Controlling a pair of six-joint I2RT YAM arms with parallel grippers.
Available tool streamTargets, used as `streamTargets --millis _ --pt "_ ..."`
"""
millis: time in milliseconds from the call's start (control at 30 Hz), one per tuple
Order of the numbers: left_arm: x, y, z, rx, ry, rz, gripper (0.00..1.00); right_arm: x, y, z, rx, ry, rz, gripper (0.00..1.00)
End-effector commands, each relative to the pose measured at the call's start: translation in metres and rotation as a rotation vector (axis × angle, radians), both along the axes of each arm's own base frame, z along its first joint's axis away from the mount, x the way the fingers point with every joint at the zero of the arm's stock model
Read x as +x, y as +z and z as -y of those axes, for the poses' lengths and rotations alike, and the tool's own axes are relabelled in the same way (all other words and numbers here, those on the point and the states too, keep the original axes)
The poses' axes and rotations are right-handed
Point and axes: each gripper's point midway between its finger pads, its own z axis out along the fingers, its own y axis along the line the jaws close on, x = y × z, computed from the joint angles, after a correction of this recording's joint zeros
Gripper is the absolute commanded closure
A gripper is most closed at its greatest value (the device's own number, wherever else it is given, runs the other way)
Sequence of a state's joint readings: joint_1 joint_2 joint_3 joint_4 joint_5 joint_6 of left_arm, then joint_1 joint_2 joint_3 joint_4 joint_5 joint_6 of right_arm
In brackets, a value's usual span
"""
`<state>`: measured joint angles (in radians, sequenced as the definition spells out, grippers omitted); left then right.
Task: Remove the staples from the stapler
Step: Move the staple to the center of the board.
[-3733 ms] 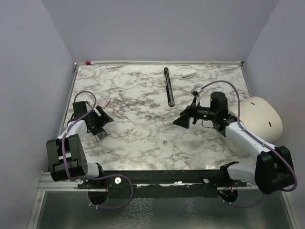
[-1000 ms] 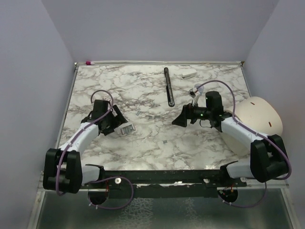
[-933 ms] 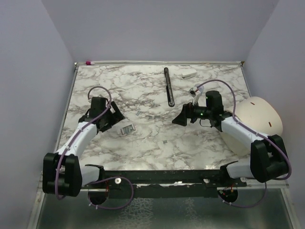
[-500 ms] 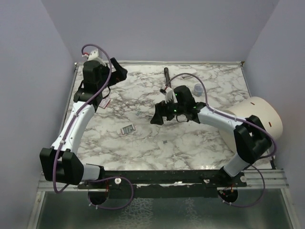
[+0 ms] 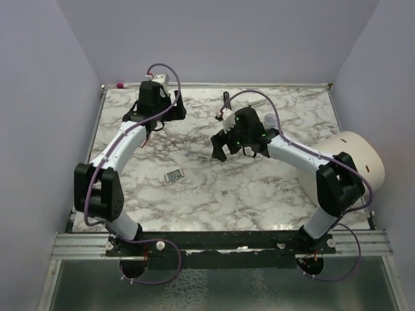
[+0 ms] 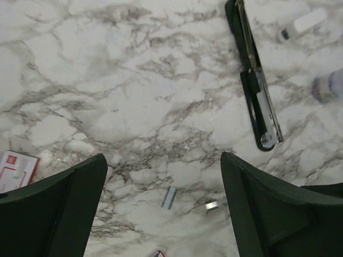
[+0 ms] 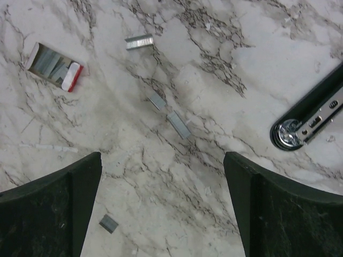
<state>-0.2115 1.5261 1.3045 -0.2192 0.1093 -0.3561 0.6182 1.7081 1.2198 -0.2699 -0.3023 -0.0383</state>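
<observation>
Stapler (image 5: 173, 175): on desk (image 5: 272, 188), well apart from left gripper, close to right gripper.
Staples (image 7: 178, 124): several loose on desk.
Left gripper (image 6: 162, 158): wide open, empty.
Right gripper (image 7: 162, 156): wide open, empty.
Progress: likely near done; remainder inside unclear.

Far side of the marble table (image 5: 272, 194)
A long black bar (image 6: 253, 88) lies near a small white block (image 6: 309, 20); a cream dome (image 5: 355, 159) sits at the right edge.
</observation>
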Motion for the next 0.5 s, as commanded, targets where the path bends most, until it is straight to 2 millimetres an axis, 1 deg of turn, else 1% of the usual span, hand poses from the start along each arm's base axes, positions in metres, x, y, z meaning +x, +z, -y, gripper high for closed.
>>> streamTargets --millis 0,67,133,200,267,367,467 --pt "-0.012 -0.056 0.026 0.126 -0.112 -0.163 0.11 -0.008 0.019 0.023 0.06 -0.035 -0.001 0.04" --pt "-0.019 -0.072 0.037 0.144 -0.146 -0.208 0.12 -0.015 0.029 0.025 0.121 -0.029 -0.002 0.03" --pt "-0.023 -0.083 0.051 0.216 -0.18 -0.228 0.13 -0.022 0.035 0.028 0.159 -0.03 -0.001 0.03" --pt "-0.032 -0.103 0.063 0.278 -0.218 -0.275 0.14 -0.028 0.038 0.032 0.18 -0.024 -0.002 0.02" --pt "-0.039 -0.12 0.07 0.311 -0.239 -0.321 0.17 -0.03 0.037 0.037 0.181 -0.028 0.004 0.02" --pt "-0.041 -0.136 0.073 0.341 -0.249 -0.374 0.25 -0.03 0.033 0.041 0.169 -0.041 0.001 0.01" --pt "-0.042 -0.144 0.07 0.36 -0.239 -0.395 0.25 -0.032 0.03 0.041 0.17 -0.039 -0.006 0.01"
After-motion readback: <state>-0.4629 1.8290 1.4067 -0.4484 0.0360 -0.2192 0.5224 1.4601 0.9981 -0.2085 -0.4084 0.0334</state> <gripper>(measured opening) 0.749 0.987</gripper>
